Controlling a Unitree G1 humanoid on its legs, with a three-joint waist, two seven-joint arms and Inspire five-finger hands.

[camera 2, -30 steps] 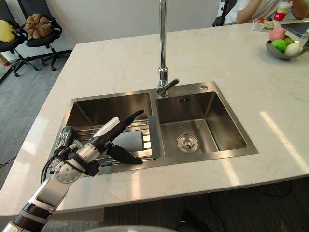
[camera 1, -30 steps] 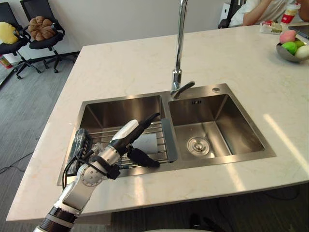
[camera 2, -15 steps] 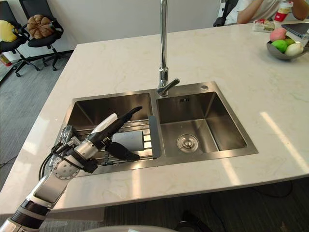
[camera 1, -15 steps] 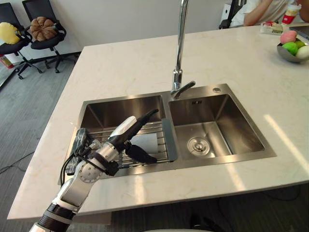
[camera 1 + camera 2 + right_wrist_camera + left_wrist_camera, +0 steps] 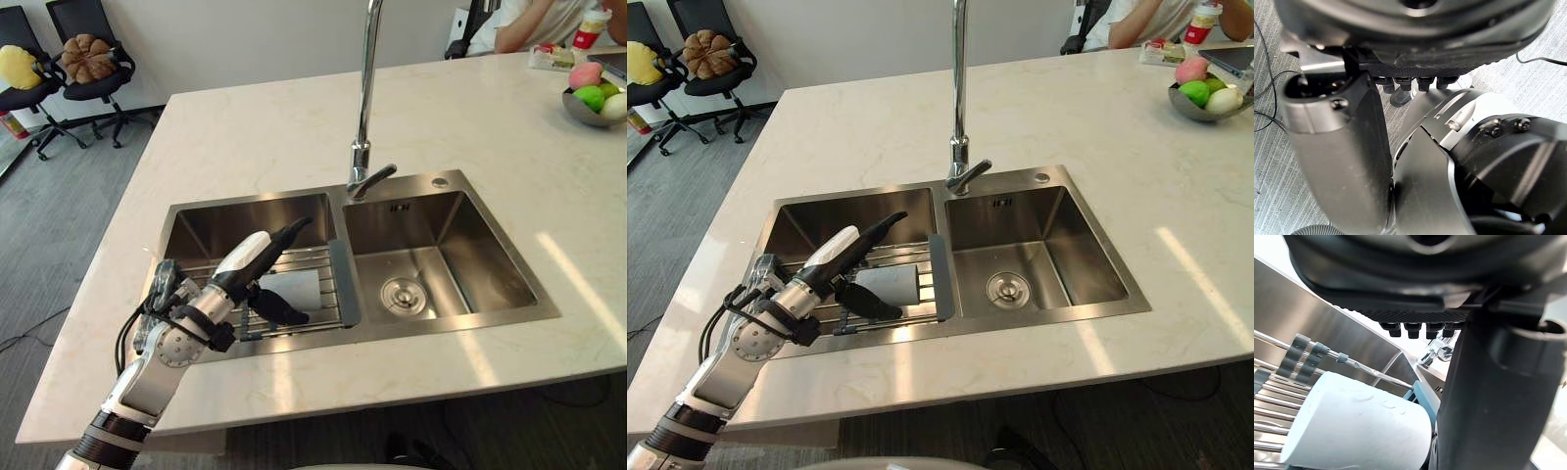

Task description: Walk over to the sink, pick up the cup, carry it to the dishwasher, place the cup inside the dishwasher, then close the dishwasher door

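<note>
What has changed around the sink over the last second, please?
The robot's dark left hand slid slightly leftward over the wire drying rack, open, nothing grasped. The pale blue cup lies unmoved on its side on the rack.

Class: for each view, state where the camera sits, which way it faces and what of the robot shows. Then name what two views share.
Left eye view: on the head, looking down at the sink; the left hand reaches over the cup.
Right eye view: beside it, same downward look, same hand and cup.
Left wrist view: on the left wrist, looking along that hand at the cup on the rack.
Right wrist view: on the right wrist, facing the floor past the right hand.
Shared: eye views and left wrist view show the cup.
</note>
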